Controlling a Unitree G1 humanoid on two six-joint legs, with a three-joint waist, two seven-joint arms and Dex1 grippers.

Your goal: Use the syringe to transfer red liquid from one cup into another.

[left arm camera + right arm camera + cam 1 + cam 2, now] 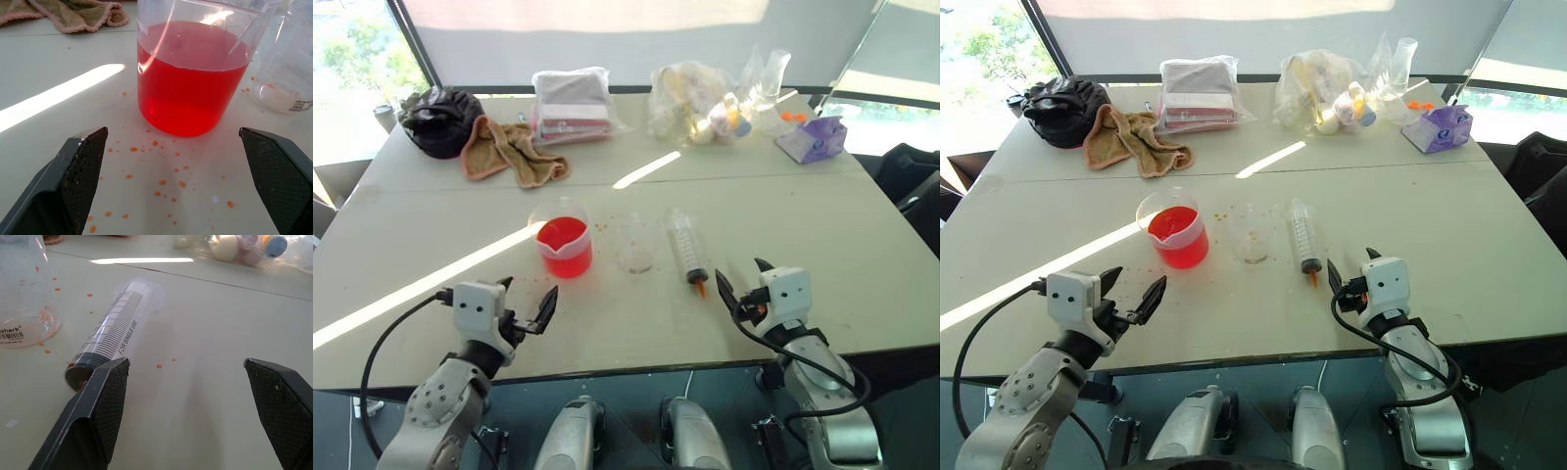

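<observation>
the syringe lies flat on the table (orange tip nearest), both hands spread apart, empty.

Red liquid in clear beaker, orange-tipped clear syringe, tan towel, black bag.

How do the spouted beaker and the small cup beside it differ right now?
The beaker is wider and has a pour spout; the small cup is narrower, with no spout. The beaker holds red liquid; the small cup looks nearly empty. Both are clear plastic and stand upright on the table.
</observation>
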